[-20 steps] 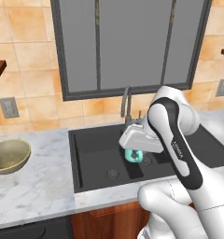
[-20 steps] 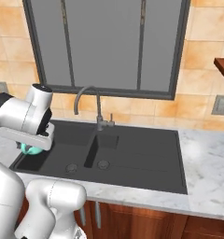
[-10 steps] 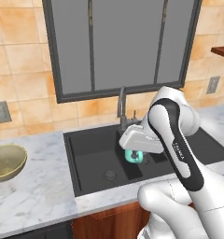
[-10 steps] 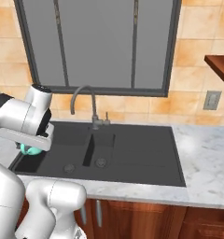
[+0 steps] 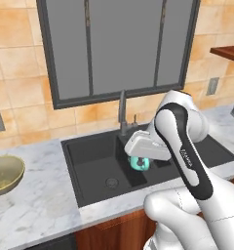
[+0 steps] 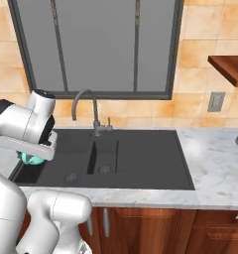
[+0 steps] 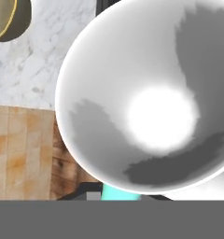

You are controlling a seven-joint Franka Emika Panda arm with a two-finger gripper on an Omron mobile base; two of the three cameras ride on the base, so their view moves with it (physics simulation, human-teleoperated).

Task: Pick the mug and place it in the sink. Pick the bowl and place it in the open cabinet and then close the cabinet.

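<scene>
There's lettering on your arm's dark forearm strip but it's too small to read. Your hand is clamped on the mug, which hangs just under it over the sink. The bowl sits near the worktop's left edge.

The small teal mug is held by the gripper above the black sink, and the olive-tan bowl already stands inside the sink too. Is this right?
Not quite. The small teal mug is indeed in the gripper above the black sink, but the olive-tan bowl stands on the marble counter, as the left base view shows.
</scene>
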